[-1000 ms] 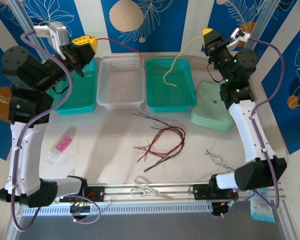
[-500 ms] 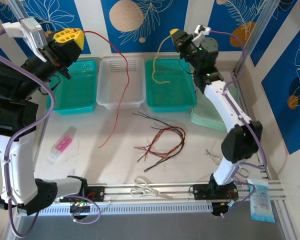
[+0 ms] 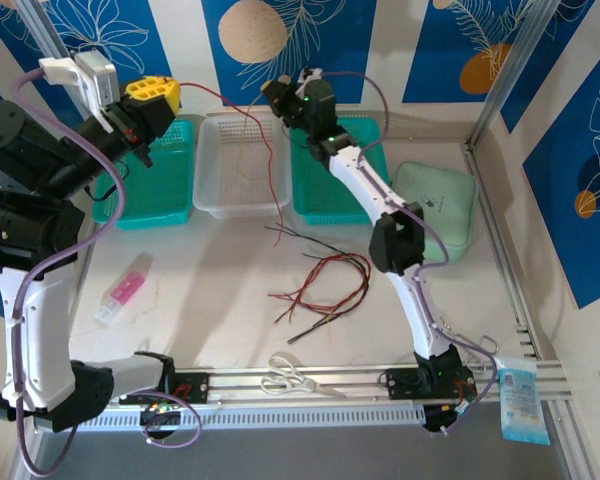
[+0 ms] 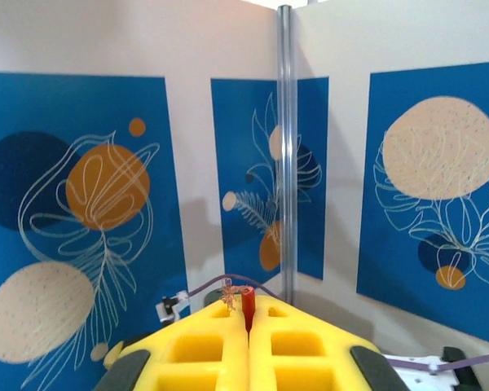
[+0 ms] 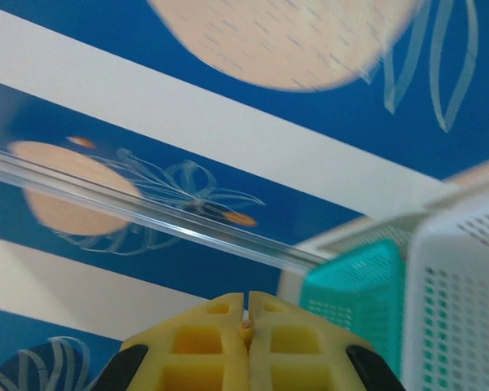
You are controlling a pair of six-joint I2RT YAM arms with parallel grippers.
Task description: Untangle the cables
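My left gripper [image 3: 158,93] is raised at the back left, shut on the end of a red cable [image 3: 270,150] that arcs right and hangs down over the white basket [image 3: 212,200]. In the left wrist view the red cable end [image 4: 248,303] sticks up between the closed yellow fingers [image 4: 204,346]. My right gripper [image 3: 273,90] is stretched to the back, above the white basket, shut on a yellowish-tan cable [image 3: 244,160] that hangs into it. Its tip [image 5: 245,324] shows between the closed fingers [image 5: 297,342]. The other cables [image 3: 322,284], red and black, lie tangled on the table's middle.
Teal baskets [image 3: 145,205] [image 3: 325,205] flank the white one along the back. A pale green lid [image 3: 442,212] lies at the right. Scissors [image 3: 294,378] rest on the front rail, a pink-and-clear item [image 3: 124,289] at the left, a packet [image 3: 518,398] at the front right.
The right arm has swung left from over the right teal basket to over the white basket, carrying the yellowish-tan cable. The left gripper shifted slightly, and the red cable's loose end has swung right.
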